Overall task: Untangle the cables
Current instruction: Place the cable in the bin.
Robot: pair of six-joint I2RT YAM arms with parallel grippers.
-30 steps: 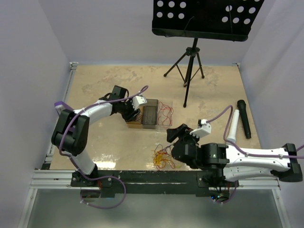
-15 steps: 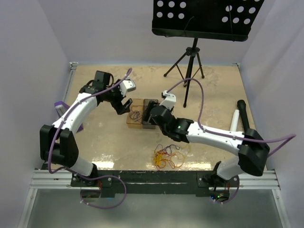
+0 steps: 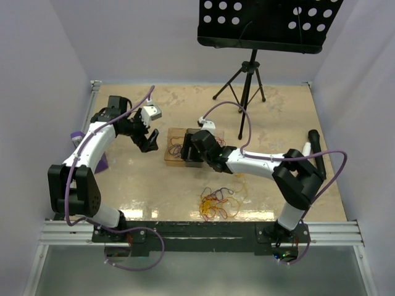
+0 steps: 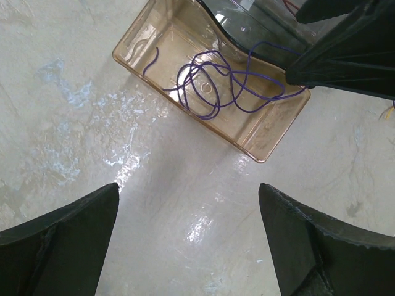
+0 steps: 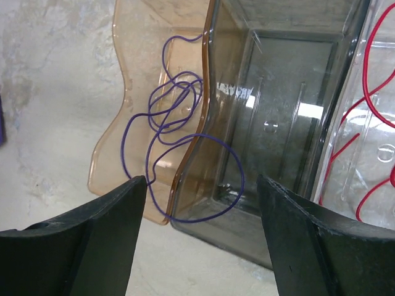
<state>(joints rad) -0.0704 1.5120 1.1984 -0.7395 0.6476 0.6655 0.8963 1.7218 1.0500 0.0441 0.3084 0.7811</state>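
A tangle of thin yellow, orange and red cables [image 3: 216, 205] lies near the table's front edge. One dark purple cable [image 4: 213, 83] lies coiled in an amber tray [image 4: 266, 143]. One of its loops [image 5: 213, 179] hangs over the wall into the smoky grey tray [image 5: 281, 98] beside it. A red cable [image 5: 369, 102] lies in a clear tray [image 5: 345, 179] further right. My left gripper [image 4: 188, 240] is open over bare table, left of the amber tray. My right gripper [image 5: 200, 231] is open above the purple loop, holding nothing.
A tripod stand [image 3: 246, 92] carrying a black perforated desk [image 3: 265, 24] stands at the back. A white microphone [image 3: 304, 152] and a black microphone [image 3: 318, 157] lie on the right. A purple object [image 3: 78, 135] sits at the left table edge.
My left gripper opened and pulled back to the left; the purple cable now lies in the amber tray. My right arm swung from beside the tangle to above the trays.
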